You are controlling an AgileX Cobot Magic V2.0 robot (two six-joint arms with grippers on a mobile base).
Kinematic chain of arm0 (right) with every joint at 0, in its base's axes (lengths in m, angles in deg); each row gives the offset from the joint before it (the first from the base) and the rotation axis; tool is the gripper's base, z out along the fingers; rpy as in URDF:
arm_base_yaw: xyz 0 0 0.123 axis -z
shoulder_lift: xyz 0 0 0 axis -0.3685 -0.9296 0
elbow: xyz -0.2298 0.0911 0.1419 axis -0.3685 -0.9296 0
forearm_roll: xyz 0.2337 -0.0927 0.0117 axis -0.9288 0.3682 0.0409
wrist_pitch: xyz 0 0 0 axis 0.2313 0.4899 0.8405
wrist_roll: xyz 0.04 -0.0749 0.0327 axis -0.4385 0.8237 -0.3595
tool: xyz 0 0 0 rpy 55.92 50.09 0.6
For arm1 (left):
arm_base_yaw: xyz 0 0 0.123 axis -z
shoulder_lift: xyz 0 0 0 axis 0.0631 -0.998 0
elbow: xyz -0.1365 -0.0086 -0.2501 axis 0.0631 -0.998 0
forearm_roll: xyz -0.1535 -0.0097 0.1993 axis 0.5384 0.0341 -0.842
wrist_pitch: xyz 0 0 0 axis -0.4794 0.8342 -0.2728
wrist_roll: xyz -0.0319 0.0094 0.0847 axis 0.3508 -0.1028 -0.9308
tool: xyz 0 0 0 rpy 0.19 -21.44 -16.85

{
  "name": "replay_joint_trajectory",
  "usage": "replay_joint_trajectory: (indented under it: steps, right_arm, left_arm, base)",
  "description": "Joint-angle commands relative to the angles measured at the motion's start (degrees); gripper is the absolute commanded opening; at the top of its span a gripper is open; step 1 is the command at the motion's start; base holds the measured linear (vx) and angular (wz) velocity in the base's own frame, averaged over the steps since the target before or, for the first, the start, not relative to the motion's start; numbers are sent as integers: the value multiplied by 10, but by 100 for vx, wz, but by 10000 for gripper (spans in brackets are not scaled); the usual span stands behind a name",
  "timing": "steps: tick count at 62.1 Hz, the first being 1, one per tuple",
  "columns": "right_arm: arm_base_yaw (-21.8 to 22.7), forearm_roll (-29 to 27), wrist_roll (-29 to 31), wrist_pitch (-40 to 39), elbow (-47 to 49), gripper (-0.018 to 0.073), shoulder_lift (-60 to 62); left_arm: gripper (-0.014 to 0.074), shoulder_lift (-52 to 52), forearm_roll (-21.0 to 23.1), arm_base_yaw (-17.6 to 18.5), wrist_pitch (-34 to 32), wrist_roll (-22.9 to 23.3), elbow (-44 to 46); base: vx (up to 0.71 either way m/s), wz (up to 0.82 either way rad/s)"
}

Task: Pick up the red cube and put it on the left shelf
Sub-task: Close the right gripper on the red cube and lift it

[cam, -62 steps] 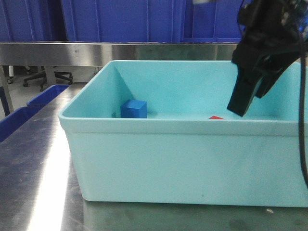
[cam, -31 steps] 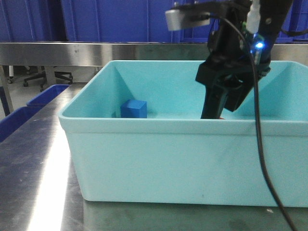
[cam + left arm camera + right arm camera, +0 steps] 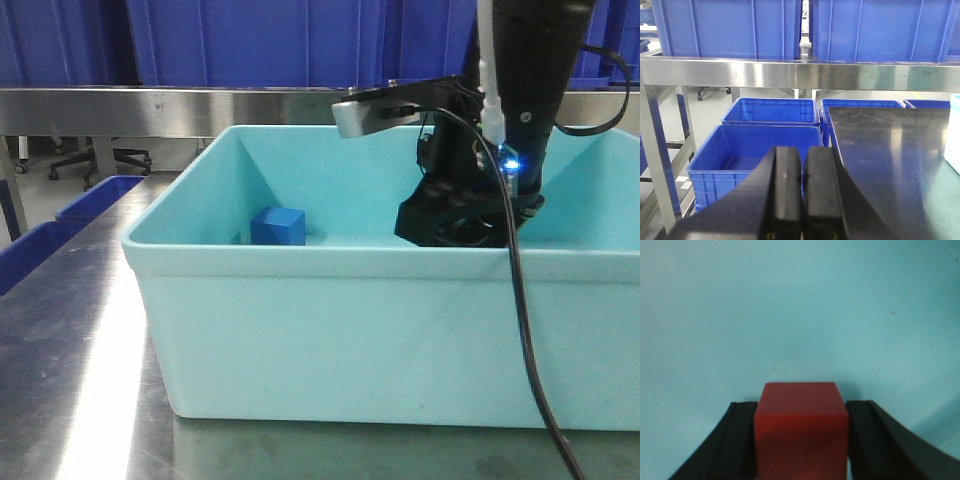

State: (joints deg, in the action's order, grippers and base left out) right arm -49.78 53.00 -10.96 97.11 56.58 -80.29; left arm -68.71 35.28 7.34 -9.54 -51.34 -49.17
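Observation:
The red cube (image 3: 801,430) rests on the floor of the teal bin (image 3: 380,330). In the right wrist view it sits squarely between the two black fingers (image 3: 740,440), which press against both of its sides. My right gripper (image 3: 802,407) is shut on it. In the front view the right arm (image 3: 470,200) reaches down into the bin, whose front wall hides the fingertips and the cube. My left gripper (image 3: 802,150) is shut and empty, held beyond the table's left edge above blue crates. A steel shelf (image 3: 790,74) with blue crates on it runs across the back.
A blue cube (image 3: 278,226) stands inside the bin towards its left rear. The bin sits on a steel table (image 3: 70,350). Open blue crates (image 3: 755,150) stand on the floor left of the table. A black cable (image 3: 520,320) hangs in front of the bin.
The right arm has come down from above the bin's right side and leftward into the bin, so its fingers now flank the red cube. The blue cube has not moved.

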Motion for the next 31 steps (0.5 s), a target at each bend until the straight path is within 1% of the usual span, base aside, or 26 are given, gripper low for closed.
replay_joint_trajectory:
  steps: [1,7,11,19,24,31]
  right_arm:
    - [0,-3,6,-1,23,363,27]
    - [0,-5,6,5,33,253,34]
    - [0,-15,6,16,46,211,40]
    - [2,-37,0,11,67,200,68]
    - [9,-44,-19,-9,68,200,104]
    - [36,-44,-55,-33,66,200,172]
  left_arm:
    - [101,8,1,4,-47,3,-14]
    - [101,8,1,4,-47,3,-14]
    - [102,8,1,4,-47,3,-14]
    - [101,8,1,4,-47,3,-14]
    - [101,8,1,4,-47,3,-14]
    - [101,8,1,4,-47,3,-14]
  base:
    - [0,0]
    - [0,0]
    - [0,0]
    - [0,0]
    - [0,0]
    - [0,0]
